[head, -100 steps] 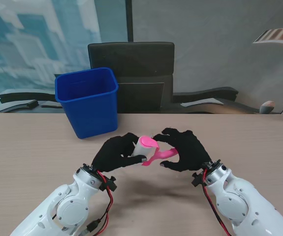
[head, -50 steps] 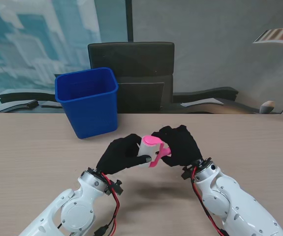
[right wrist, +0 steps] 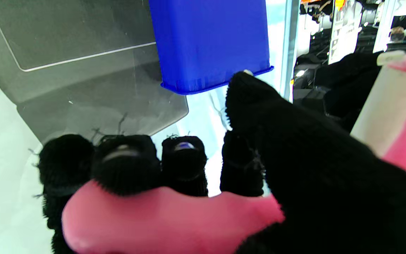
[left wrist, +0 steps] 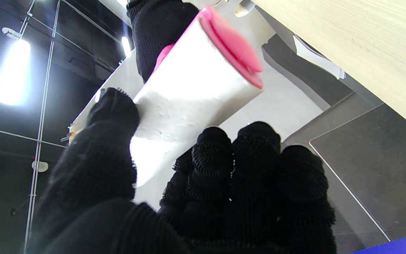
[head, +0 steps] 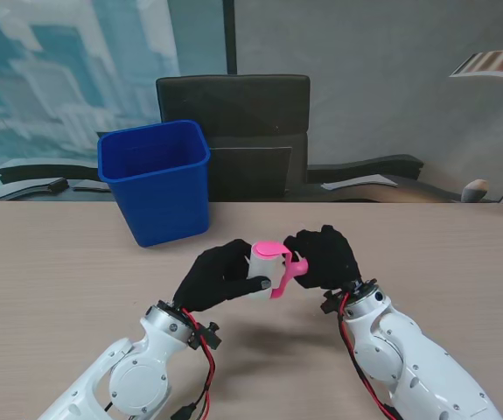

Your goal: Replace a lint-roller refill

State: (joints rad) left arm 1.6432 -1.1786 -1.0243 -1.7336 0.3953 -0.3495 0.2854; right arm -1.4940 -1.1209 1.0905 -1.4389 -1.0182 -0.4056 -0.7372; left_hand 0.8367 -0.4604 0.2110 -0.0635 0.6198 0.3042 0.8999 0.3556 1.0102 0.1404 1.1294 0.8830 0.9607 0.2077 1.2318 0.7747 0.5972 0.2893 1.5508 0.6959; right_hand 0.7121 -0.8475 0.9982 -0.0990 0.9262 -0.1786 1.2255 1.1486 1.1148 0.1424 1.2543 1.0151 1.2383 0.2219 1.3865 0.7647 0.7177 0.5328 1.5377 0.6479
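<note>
Left hand: we found our left hand (head: 219,276) closed around the white refill roll (head: 259,270), thumb on one side of the paper and four fingers (left wrist: 245,165) curled on the other, as the left wrist view showed.

Right hand: our right hand (head: 325,256) was closed around the pink handle (right wrist: 160,222); in the right wrist view the fingers wrapped over it and the thumb lay along it toward the roll.

Position of the roller: the lint roller was held clear of the counter (head: 50,271), between the two hands, nearer to us than the blue bin (head: 157,179).

Governing relation: the roll lay directly to the left of the right hand and touching the palm of the left; its long axis stood roughly upright, tilted, across the line between the hands, with the pink end cap (left wrist: 233,47) on the end pointing away from the left palm.

Nearer hand: the left hand alone held the roll; the right held only the handle.

Inference: we judged that the roll would have to slide along that axis, the hands drawing apart, and that a skewed pull might bind it on the core.

Seating of the roll: we could not tell how far it still sat on the core.

Count: one roller, one refill roll on it, one bin, two hands; we saw no spare refill.
</note>
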